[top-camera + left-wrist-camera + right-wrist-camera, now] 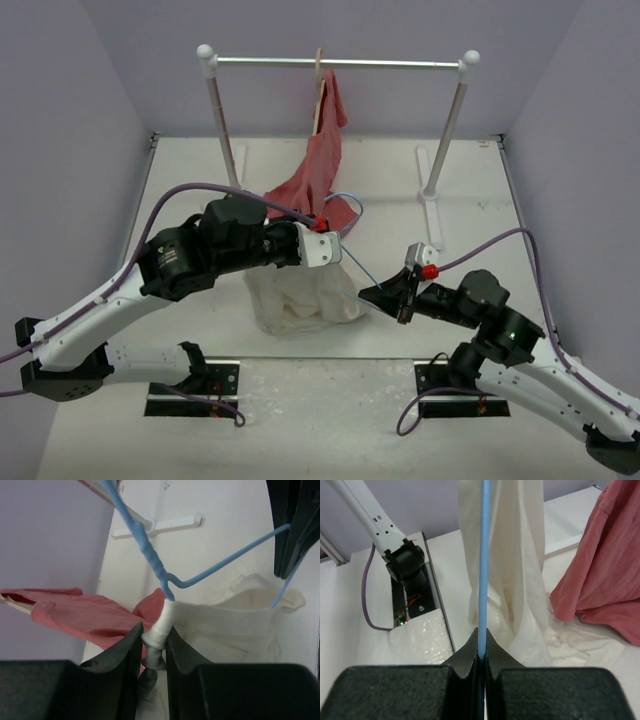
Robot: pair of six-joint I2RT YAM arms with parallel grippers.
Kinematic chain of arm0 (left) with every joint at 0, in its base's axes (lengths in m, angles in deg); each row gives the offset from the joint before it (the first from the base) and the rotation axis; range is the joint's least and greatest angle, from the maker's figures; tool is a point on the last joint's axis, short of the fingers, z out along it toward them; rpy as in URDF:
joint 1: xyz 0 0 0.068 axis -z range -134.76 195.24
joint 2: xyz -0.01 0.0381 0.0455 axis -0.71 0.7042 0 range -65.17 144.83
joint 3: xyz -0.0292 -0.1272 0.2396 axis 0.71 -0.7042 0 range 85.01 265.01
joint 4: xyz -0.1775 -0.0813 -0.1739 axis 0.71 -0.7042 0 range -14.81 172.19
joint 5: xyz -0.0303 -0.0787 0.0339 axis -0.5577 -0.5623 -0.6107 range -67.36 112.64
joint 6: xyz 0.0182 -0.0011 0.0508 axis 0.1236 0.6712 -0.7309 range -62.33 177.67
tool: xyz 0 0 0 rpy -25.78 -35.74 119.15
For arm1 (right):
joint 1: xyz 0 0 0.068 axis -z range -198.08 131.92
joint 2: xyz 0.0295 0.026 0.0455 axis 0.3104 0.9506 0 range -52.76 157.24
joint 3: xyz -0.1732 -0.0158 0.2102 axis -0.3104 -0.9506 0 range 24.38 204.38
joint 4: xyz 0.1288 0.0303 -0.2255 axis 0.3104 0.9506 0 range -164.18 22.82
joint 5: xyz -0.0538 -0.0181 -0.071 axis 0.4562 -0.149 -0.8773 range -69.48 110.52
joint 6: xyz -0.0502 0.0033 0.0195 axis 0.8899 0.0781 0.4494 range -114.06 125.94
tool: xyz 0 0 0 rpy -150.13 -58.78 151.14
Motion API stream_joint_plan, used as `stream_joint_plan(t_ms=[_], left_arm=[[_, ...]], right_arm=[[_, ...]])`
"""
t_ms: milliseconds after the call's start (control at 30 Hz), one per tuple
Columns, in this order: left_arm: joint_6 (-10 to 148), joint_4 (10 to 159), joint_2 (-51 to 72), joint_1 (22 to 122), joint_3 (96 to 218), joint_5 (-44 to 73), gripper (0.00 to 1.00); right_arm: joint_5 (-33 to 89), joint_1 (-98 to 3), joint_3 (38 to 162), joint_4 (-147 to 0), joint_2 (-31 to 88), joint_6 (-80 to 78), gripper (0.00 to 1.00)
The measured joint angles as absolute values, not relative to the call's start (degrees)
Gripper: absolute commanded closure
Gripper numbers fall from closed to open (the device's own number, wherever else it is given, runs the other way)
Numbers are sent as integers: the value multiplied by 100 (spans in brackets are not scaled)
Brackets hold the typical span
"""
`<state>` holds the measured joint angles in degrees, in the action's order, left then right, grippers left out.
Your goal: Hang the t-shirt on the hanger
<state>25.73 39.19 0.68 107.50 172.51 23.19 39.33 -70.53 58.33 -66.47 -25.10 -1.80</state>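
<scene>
The cream t-shirt [300, 295] hangs bunched from my left gripper [334, 250], which is shut on its ribbed collar [161, 630]. The light-blue wire hanger [362, 270] runs from the collar toward my right gripper [373, 293], which is shut on its wire [482, 580]. In the left wrist view the hanger's twisted neck [150, 555] rises out of the collar. One arm of the hanger [230, 560] slants outside the t-shirt [225, 620] to my right gripper's fingers [292, 525]. In the right wrist view the t-shirt [520, 555] drapes behind the wire.
A clothes rack [340, 63] stands at the back, with a wooden hanger [320, 90] and a red-pink garment [318, 170] trailing onto the table. The rack's feet [430, 200] lie on the table. The red garment also lies beside the t-shirt [85, 615] [605, 560].
</scene>
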Motion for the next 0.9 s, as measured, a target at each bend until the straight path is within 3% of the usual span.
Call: stream_joint_plan(t_ms=[33,267,300,367,400,433,667,800,900], left_arm=[[2529,3882,68,10751,17221,2270,100],[2336,3618,-30,10768,16913,2213,100],[2340,3657,-37,10770,16866,2292,100],[2360,3770,-71,10779,16743,2476,100],[2401,3825,-103,10781,16644,2637,100],[2480,3892,-136,10781,16525,2840,100],[2880,4828,-552,10778,15512,4486,100],[3006,5282,-1186,10767,14856,4876,100],[3017,5514,-1514,10760,14696,5038,100]], right_arm=[[3947,-7049,5886,-6574,-2510,-175,100],[3867,-6981,6015,-6122,-2467,-146,100],[3815,-6981,6015,-6115,-2461,-147,91],[3666,-6981,6015,-6144,-2423,-146,47],[3549,-6984,6018,-6228,-2400,-142,32],[3405,-6992,6029,-6342,-2385,-178,23],[1469,-7014,6368,-6164,-2367,-941,19],[668,-7020,6558,-5542,-2745,-1696,34],[276,-7020,6827,-5088,-2884,-2366,36]])
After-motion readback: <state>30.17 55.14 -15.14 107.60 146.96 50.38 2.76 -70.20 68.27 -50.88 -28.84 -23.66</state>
